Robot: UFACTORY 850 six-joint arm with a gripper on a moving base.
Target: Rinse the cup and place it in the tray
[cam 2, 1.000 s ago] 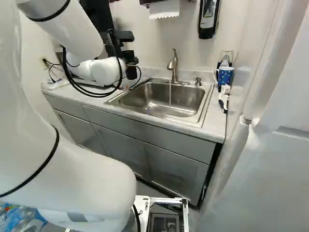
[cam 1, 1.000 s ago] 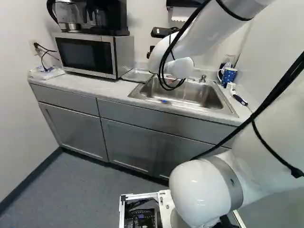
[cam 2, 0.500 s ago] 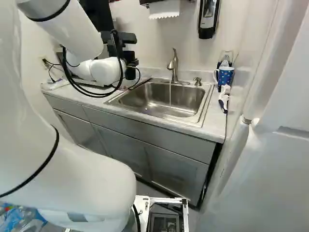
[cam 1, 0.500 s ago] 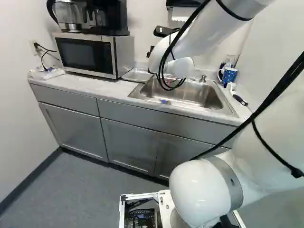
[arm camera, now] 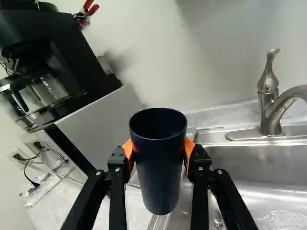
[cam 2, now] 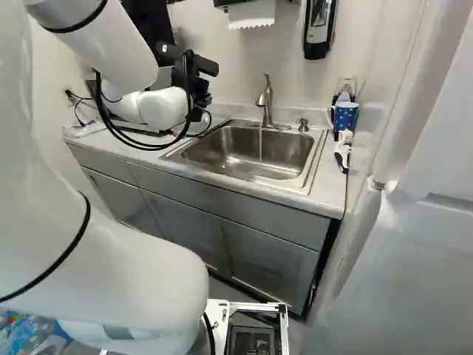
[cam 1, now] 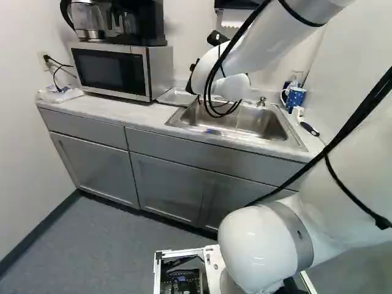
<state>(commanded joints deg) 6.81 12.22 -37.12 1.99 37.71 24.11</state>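
Observation:
In the right base view my gripper (cam 2: 199, 95) is at the end of the arm, left of the faucet (cam 2: 266, 102), its fingers hard to make out. The wrist view shows the gripper (arm camera: 158, 149) shut on a dark blue cup (arm camera: 158, 175), orange pads pressing both sides, the open rim visible. Neither base view shows the cup clearly. A thin stream of water (cam 2: 260, 145) runs from the faucet into the steel sink (cam 2: 295, 157). The metal tray (cam 1: 177, 96) lies on the counter between microwave and sink, partly hidden by the arm.
The microwave (cam 1: 110, 70) carries a coffee maker (arm camera: 53, 62). A patterned blue mug (cam 2: 345, 116) and a white-handled brush (cam 2: 342, 151) are right of the sink. A soap dispenser (cam 2: 319, 29) and paper towels (cam 2: 251, 13) hang above.
The wrist has turned: its black end parts have tilted and risen slightly in both base views. The rest of the arm and the base have stayed still.

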